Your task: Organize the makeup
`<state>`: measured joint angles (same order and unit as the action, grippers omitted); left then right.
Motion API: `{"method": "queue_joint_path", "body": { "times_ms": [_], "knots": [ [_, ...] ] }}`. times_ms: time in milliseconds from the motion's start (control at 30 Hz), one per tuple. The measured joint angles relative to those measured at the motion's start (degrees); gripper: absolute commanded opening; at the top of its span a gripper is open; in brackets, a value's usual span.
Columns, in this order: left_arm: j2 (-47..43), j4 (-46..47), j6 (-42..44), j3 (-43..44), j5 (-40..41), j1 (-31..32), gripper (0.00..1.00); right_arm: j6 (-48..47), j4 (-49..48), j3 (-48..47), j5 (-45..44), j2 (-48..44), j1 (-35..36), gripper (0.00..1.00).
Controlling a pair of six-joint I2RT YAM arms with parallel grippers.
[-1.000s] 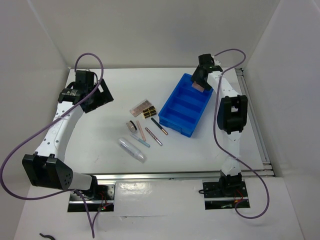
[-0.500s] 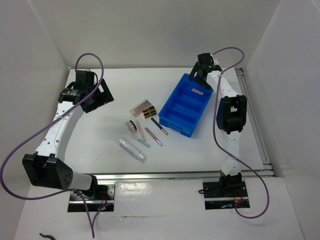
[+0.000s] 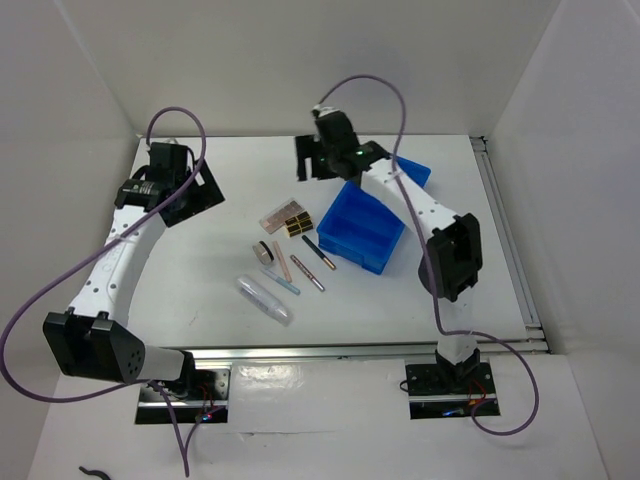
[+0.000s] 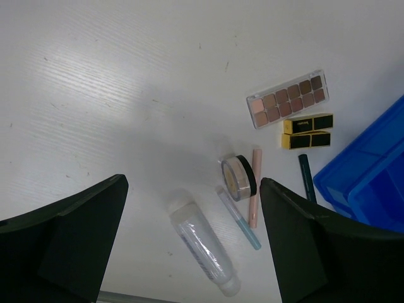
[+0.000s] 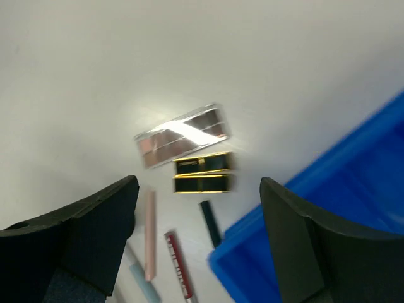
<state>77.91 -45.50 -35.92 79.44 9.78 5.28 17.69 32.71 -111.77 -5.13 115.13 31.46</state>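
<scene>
A blue divided plastic bin [image 3: 365,228] sits on the right half of the white tabletop [image 3: 190,275], turned askew so that its long side runs from near-left to far-right. Its far end is partly hidden. White walls [image 3: 300,60] close in the tabletop at the back and on both sides. A metal rail [image 3: 330,350] runs along the near edge, and another [image 3: 508,250] runs along the right edge.

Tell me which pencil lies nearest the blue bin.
The dark pencil, beside a corner of the bin; the pink pencil, red pencil and light-blue pencil lie farther from it.
</scene>
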Motion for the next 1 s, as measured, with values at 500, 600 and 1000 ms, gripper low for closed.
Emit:
{"method": "queue_joint_path", "body": {
  "times_ms": [500, 600, 1000],
  "knots": [
    [-2.54, -3.32, -0.50, 0.11, 9.60, -0.61, 1.00, -13.35, 7.13, -5.81, 8.41, 14.03, 19.50, 0.95],
    [-2.67, -3.54, -0.50, 0.37, 9.97, -0.61, 1.00, -13.77, 6.93, -5.81, 9.11, 14.03, 20.22, 0.93],
    [-2.69, -3.82, -0.46, 0.44, 9.88, -0.61, 1.00, -13.14, 6.40, -2.93, 5.68, 17.57, 20.81, 0.70]
  ]
}}
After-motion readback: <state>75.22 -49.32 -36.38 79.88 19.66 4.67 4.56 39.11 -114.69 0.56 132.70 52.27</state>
